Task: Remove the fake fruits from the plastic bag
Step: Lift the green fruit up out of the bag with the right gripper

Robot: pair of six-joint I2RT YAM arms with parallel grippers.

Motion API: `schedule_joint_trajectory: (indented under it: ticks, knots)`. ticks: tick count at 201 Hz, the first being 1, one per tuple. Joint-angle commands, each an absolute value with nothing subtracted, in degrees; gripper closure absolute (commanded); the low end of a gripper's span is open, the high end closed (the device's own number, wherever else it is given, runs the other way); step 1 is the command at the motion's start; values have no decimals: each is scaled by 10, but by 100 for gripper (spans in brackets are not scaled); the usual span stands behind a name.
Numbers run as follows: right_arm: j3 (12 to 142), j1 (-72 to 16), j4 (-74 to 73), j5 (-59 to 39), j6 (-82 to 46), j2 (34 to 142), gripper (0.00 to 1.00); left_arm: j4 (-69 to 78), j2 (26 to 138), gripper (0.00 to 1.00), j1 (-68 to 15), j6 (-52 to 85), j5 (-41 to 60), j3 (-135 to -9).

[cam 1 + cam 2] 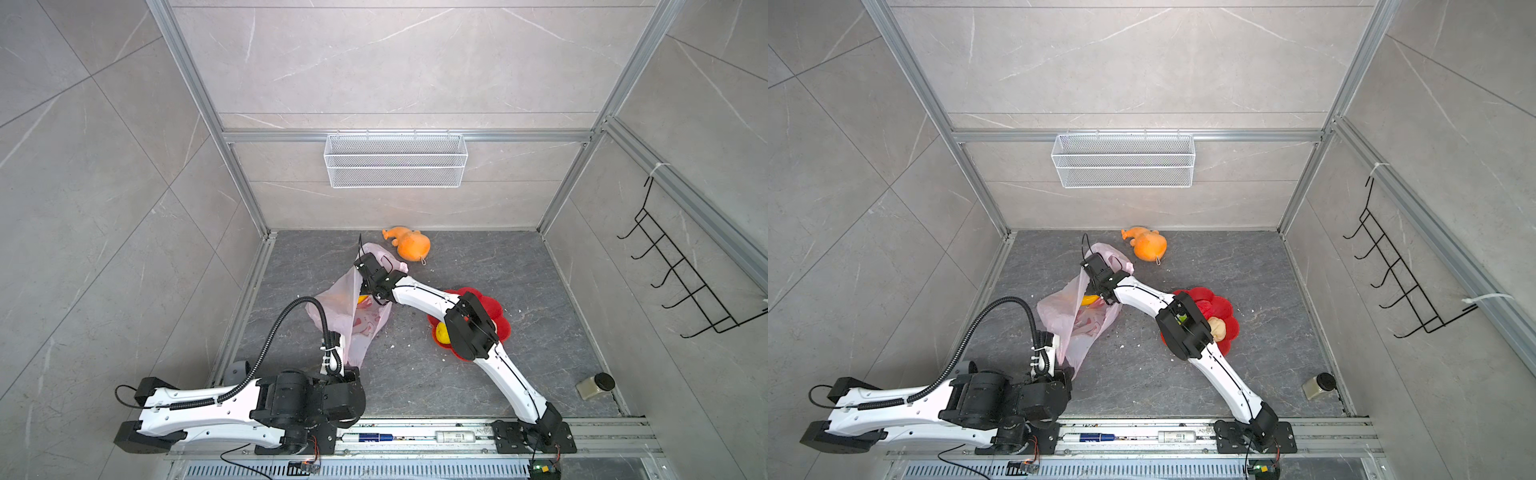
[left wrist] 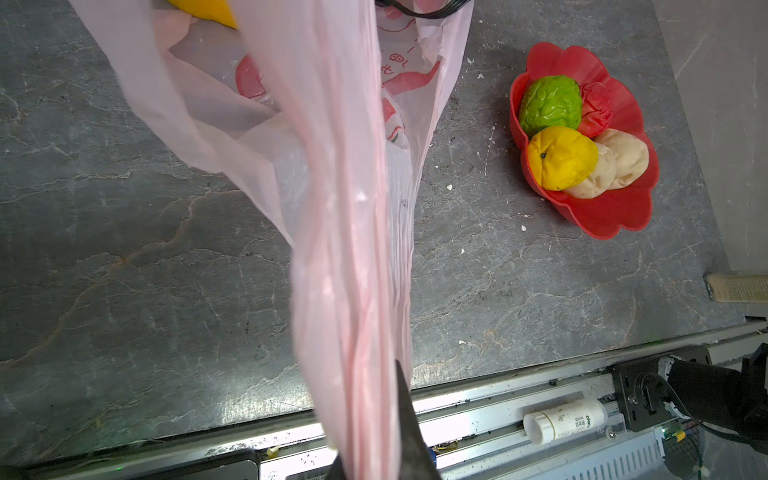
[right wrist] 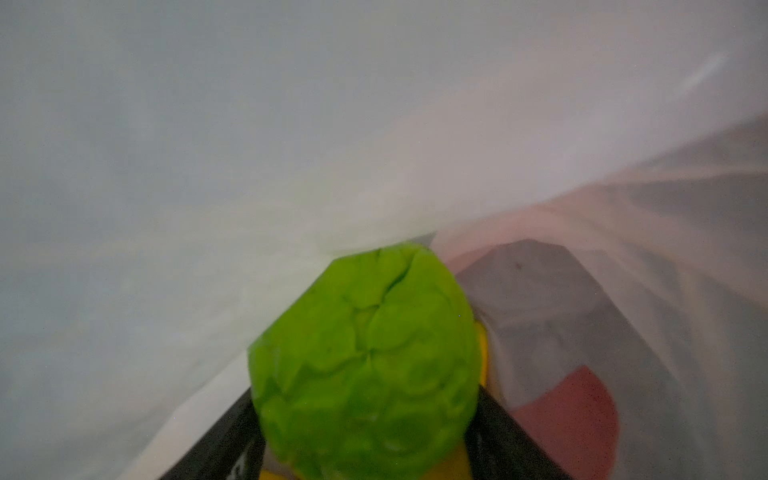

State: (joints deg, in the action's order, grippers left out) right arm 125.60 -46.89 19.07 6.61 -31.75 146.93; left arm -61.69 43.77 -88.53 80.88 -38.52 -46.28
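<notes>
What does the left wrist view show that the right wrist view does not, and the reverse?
Only the left wrist view: the red plate holding a green ball, red ball, yellow ball and two beige fruits; the left gripper pinching the plastic bag. Only the right wrist view: a second green ball between the open fingers of the right gripper. Both: the pink bag's film and a yellow fruit inside it.
</notes>
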Motion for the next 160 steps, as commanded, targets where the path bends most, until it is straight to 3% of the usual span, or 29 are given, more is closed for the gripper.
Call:
schedule_joint_trajectory:
  ticks: [1,97,160]
  knots:
    - [1275,-461,218,72,-321,1498,27,-635,444,100,-891,822,-393,-475]
    - [1201,-460,178,57,-294,1432,57,-654,431,100,-891,839,-424,-474]
    - [1149,-461,162,49,-278,1390,64,-657,431,100,-891,842,-434,-475]
